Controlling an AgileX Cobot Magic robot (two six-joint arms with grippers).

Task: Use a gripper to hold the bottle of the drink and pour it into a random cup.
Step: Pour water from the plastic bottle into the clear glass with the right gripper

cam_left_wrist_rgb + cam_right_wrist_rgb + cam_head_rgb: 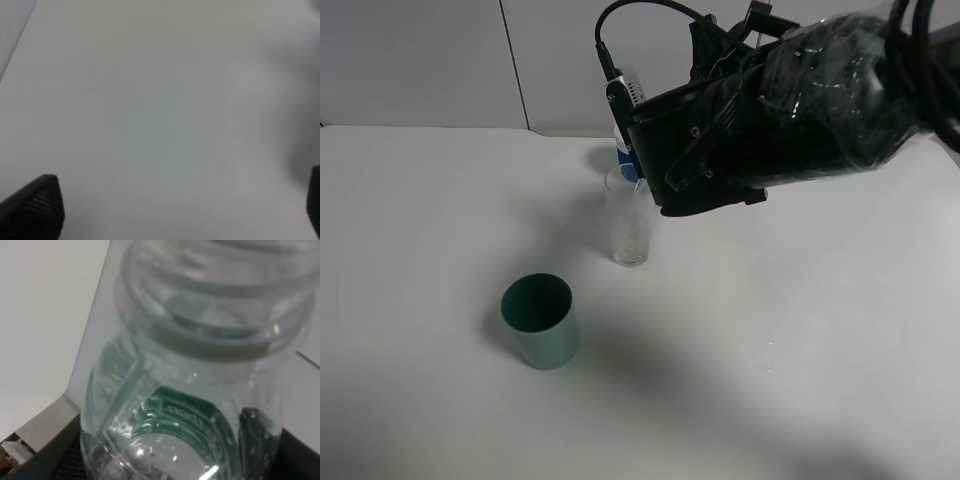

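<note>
Close against my right wrist camera, the small clear ribbed plastic bottle (pixel 200 355) sits clamped in the black right gripper (pixel 165 455): grasp done. My arm hides it above the tall clear glass tumbler (pixel 628 225), mid-table, which has some drink in it, so the pouring is under way. Left gripper (pixel 180 200) gapes wide.

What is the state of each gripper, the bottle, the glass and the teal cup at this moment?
left gripper: open, empty.
right gripper: shut on the bottle.
bottle: held in the right gripper.
glass: upright on the table.
teal cup: upright, standing apart from the glass.
</note>
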